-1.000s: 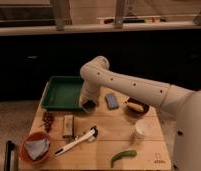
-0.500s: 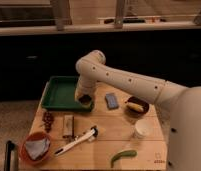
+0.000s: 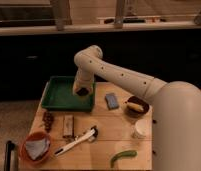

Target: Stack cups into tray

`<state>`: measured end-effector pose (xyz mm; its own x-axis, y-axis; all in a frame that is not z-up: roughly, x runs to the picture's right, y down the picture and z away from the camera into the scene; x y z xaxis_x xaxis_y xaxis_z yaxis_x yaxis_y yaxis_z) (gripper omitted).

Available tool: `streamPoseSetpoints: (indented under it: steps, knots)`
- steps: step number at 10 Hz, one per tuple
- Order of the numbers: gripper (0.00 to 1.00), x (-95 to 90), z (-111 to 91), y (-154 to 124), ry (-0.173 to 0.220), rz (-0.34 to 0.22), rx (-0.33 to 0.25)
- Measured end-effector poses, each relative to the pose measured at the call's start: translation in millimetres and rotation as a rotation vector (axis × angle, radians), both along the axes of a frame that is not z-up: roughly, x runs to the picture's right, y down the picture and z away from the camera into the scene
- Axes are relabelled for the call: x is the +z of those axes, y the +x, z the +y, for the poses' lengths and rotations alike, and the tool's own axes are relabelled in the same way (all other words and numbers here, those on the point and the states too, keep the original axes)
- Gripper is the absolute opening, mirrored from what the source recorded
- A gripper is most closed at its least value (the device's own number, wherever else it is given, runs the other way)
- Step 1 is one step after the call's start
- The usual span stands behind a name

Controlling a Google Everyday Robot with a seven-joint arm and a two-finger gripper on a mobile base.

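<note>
Gripper (image 3: 82, 89) clenched over the tray (image 3: 58, 97), three-o'clock side; next, I'd judge: lower, release, fetch cream-white cup (image 3: 140, 131) at five o'clock

The wooden table (image 3: 111, 132) carries the tray (image 3: 60, 97), with the gripper (image 3: 82, 90) over the tray's right part, a blue pad (image 3: 112, 100) and dark brown bowl (image 3: 136, 106) right of the tray, and a cream-white cup (image 3: 140, 130), white brush (image 3: 76, 141) and orange bowl (image 3: 36, 148) in front of it.
</note>
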<state>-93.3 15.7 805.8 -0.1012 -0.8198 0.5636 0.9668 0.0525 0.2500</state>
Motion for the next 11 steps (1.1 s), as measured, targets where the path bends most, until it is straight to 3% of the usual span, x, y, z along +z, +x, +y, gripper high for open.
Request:
streamPoseSetpoints:
  steps: [7, 9, 11]
  knots:
    - [0.00, 68.8, 14.8, -17.9, -0.058, 0.060, 0.029]
    - [0.09, 81.1, 19.2, -21.2, -0.082, 0.068, 0.040]
    - [0.30, 90.9, 22.6, -23.2, -0.110, 0.067, 0.056]
